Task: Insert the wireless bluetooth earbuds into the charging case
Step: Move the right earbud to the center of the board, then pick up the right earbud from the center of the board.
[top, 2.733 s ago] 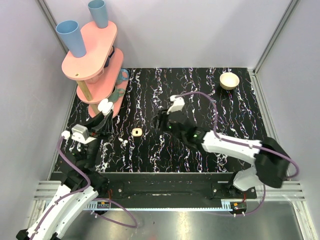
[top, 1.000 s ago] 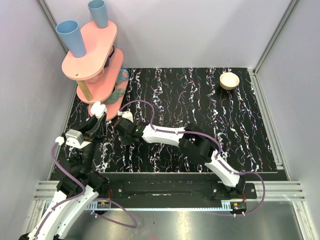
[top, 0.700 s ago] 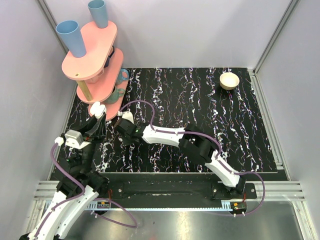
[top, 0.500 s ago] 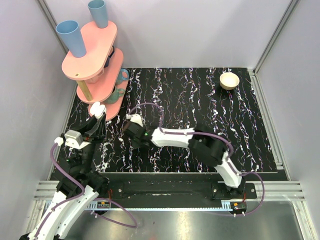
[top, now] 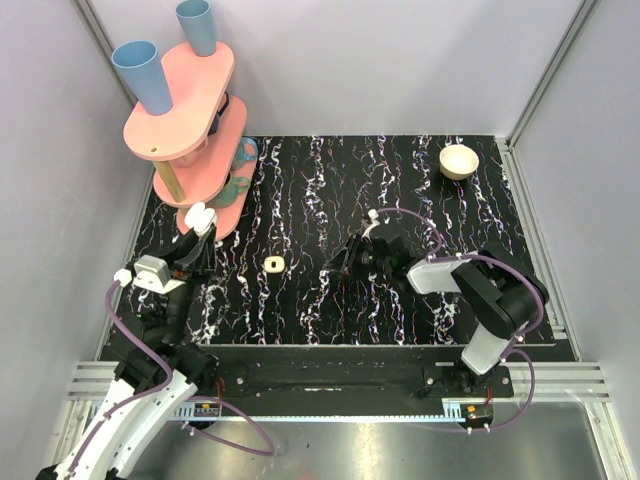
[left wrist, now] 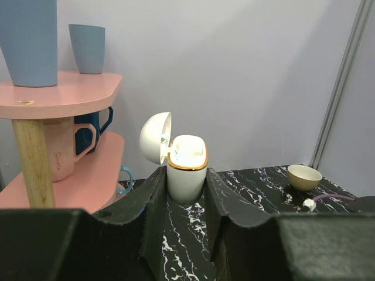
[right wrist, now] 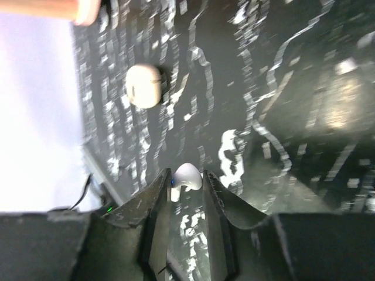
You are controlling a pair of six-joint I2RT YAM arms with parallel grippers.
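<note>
right pincer (right wrist: 186,182) is drawn in to a narrow gap and pinches one small white earbud (right wrist: 188,174) between its fingertips, just above the dark marbled desk (right wrist: 234,88). beyond the tips and a little to their left, a cream rounded piece (right wrist: 143,85) lies flat on the desk, well apart from the pincer. this wrist view is blurred, so we cannot make out which way the earbud points. in the top view it is too small to find among the dark fingers.

left pincer (left wrist: 186,190) clamps the body of the charging case (left wrist: 187,170), which stands upright between its fingers with the lid (left wrist: 156,137) swung back to the pincer's left. the fingers hide the lower part of the case. we cannot tell whether a second earbud sits inside: under the gold rim the mouth shows only a pale glare.

ahead of this pincer and to its left stands a pink shelf stand (left wrist: 64,93) carrying blue cups (left wrist: 87,40), the nearer one cut off by the picture's edge. ahead and far to its right a small bowl (left wrist: 304,176) sits on the desk. the two pincers are well apart.
</note>
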